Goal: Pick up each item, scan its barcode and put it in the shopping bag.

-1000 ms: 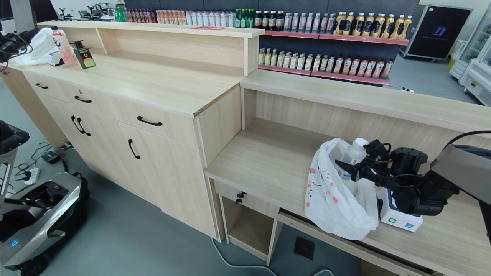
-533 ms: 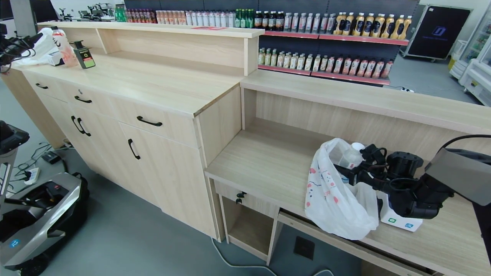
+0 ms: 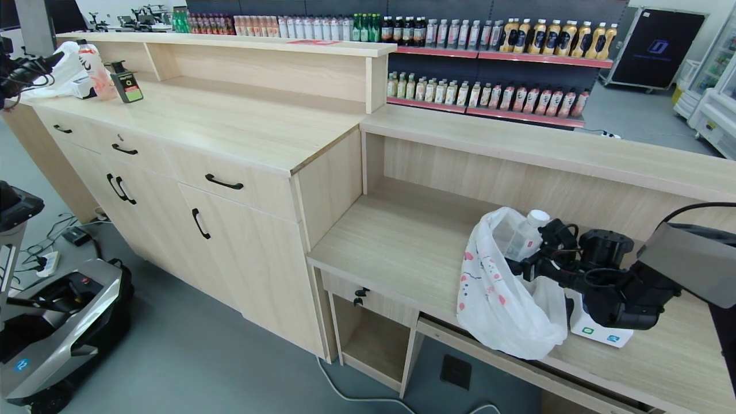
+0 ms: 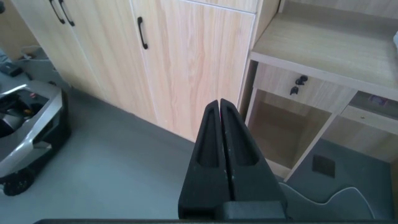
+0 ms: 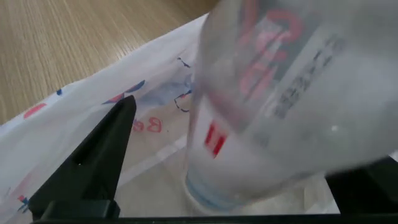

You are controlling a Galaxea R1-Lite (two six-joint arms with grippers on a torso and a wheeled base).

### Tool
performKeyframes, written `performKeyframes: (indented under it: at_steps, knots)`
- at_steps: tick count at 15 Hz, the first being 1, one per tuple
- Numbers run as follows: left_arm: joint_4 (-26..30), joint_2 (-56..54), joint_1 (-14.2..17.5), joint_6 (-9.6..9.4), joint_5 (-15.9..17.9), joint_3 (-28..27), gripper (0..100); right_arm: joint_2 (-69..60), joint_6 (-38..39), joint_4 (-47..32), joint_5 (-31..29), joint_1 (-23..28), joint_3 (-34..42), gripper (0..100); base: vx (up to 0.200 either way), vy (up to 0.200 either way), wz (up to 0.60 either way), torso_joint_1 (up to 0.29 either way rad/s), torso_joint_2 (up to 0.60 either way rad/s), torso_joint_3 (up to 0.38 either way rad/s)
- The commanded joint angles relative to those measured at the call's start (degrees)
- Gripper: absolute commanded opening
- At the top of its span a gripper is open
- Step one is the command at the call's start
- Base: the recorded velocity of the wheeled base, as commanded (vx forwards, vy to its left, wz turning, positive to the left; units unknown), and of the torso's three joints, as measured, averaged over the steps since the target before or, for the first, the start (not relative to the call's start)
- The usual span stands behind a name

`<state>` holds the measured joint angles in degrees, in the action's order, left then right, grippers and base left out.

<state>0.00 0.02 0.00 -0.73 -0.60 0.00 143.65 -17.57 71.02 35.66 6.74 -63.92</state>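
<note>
A clear bottle (image 3: 522, 236) with a white cap leans inside the mouth of the white shopping bag (image 3: 494, 299), which has red and blue prints and sits on the low counter (image 3: 402, 241). My right gripper (image 3: 520, 260) is at the bag's opening, beside the bottle. In the right wrist view the bottle (image 5: 280, 93) sits between the spread fingers (image 5: 93, 168), with a gap showing on one side, and the bag (image 5: 68, 130) lies below. My right gripper (image 5: 249, 143) is open. My left gripper (image 4: 221, 124) is shut on nothing, above the grey floor in front of the cabinets.
A white scanner box (image 3: 598, 330) stands on the counter just to the right of the bag, under my right arm. The higher counter (image 3: 230, 126) to the left carries a pink bottle (image 3: 95, 72), a small terminal (image 3: 126, 83) and another white bag (image 3: 57, 72). Drink shelves (image 3: 489, 63) line the back.
My right gripper lowered the bottle into the bag's mouth and spread its fingers. The bottle now leans there at a tilt. The left arm has not moved.
</note>
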Motion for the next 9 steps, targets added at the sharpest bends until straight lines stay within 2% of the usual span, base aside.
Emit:
performKeyframes:
  at_steps: [1,5,8,9]
  knots:
    - [0.0,0.0,0.0,-0.06,0.0,0.0,0,-6.5,0.6,-1.7,0.1,-0.1,2.4,100,0.0,0.0,0.0,0.0,0.0,0.0]
    - [0.0,0.0,0.0,0.03,0.0,0.0,0,-23.7,1.7,-5.1,0.3,1.1,13.0,100,0.0,0.0,0.0,0.0,0.0,0.0]
    - [0.0,0.0,0.0,-0.06,0.0,0.0,0,-31.1,1.2,-5.8,0.0,3.0,17.9,100,0.0,0.0,0.0,0.0,0.0,0.0]
    - [0.0,0.0,0.0,-0.06,0.0,0.0,0,-37.0,0.7,-6.7,-0.1,4.6,22.6,100,0.0,0.0,0.0,0.0,0.0,0.0]
